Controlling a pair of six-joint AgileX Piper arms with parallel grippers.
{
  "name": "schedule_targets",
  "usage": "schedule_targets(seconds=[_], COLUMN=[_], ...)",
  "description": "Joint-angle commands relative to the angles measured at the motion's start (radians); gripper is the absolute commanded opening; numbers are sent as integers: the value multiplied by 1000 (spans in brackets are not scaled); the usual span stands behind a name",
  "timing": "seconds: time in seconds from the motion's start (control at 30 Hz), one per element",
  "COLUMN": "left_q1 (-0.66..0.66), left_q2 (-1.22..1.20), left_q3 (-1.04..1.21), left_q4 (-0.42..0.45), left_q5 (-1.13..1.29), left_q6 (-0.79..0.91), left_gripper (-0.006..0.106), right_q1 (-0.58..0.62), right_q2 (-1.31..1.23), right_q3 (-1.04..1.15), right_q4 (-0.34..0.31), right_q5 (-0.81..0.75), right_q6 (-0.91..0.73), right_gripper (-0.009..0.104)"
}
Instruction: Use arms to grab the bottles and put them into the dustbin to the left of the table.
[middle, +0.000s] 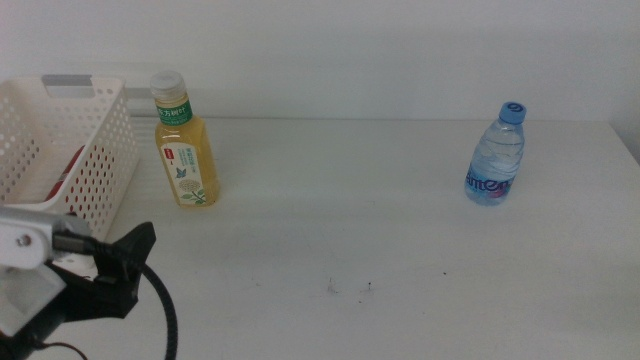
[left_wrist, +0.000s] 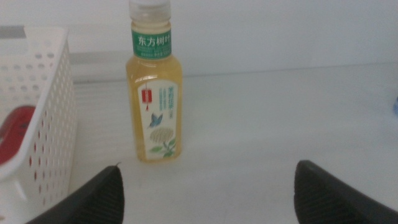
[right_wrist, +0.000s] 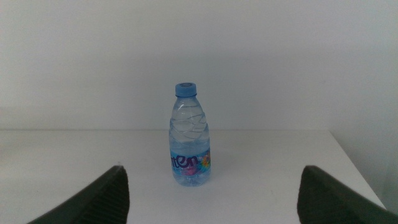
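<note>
Pretty bare setup honestly. There's a plain white wall (middle: 400, 50) running behind everything, no windows or decoration on it. Lighting is soft and even, nothing harsh, just faint shadows. In the right wrist view the wall looks a bit greyer, and a pale strip of floor or lower surface (right_wrist: 373, 174) shows off to one side.

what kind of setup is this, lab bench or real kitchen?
Most likely a lab test bench, not a kitchen. A bare white table against a plain white wall holds only staged props: a yellow-drink bottle, a water bottle and a white basket. The left claw is moving, open, at the near edge.
</note>
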Motion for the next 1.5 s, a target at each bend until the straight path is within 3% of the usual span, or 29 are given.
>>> schedule_targets(seconds=[0.0, 0.43, 0.57, 0.87, 1.47], left_q1=[-6, -6, -6, -6, -6], left_q2=[18, 42, 42, 133, 622], left_q3=[30, 52, 52, 52, 50], left_q4=[-20, -15, 15, 21, -87], left_q5=[-81, -106, -142, -178, -727], left_q6=[-14, -12, 71, 8, -5], left_gripper=[94, 94, 94, 94, 94], right_q1=[0, 0, 0, 0, 0], right_q2=[-4, -4, -4, -4, -4], right_q3=[3, 3, 3, 3, 3], right_q4=[-6, -6, -6, -6, -6], right_q5=[-8, -8, -8, -8, -8], right_q6=[-4, -4, -4, -4, -4], right_gripper=[93, 93, 93, 93, 93])
